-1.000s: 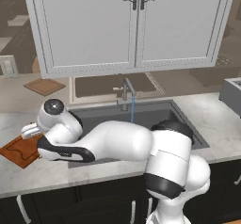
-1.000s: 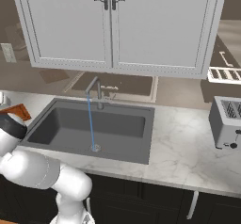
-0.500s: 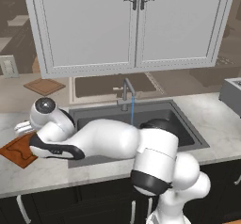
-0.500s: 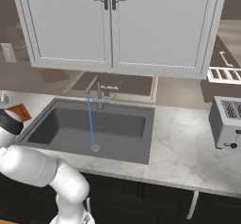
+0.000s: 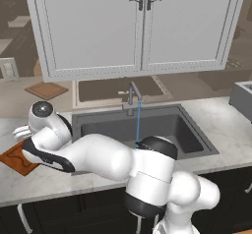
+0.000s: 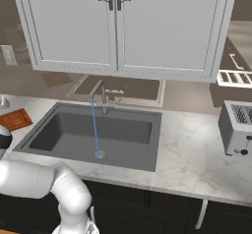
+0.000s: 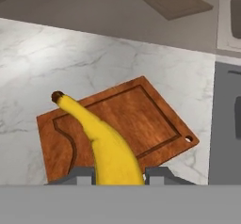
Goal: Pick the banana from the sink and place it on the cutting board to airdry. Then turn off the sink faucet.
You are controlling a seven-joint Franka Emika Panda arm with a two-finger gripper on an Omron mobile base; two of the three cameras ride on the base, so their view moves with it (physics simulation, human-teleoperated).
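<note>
Marble counter (image 7: 94, 53), grooved wooden cutting board (image 7: 155, 119), curved banana (image 7: 106, 148)

Yellow banana (image 7: 110, 145), dark tip up, over reddish-brown grooved cutting board (image 7: 141, 110). Sink faucet (image 5: 132, 93) running into dark sink (image 6: 123, 130).

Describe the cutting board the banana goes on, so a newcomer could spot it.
Start at the sink and move to the marble counter beside it. The cutting board lies flat there: reddish-brown, edge groove, corner hole, unlike its paler tan reflection farther back.
</note>
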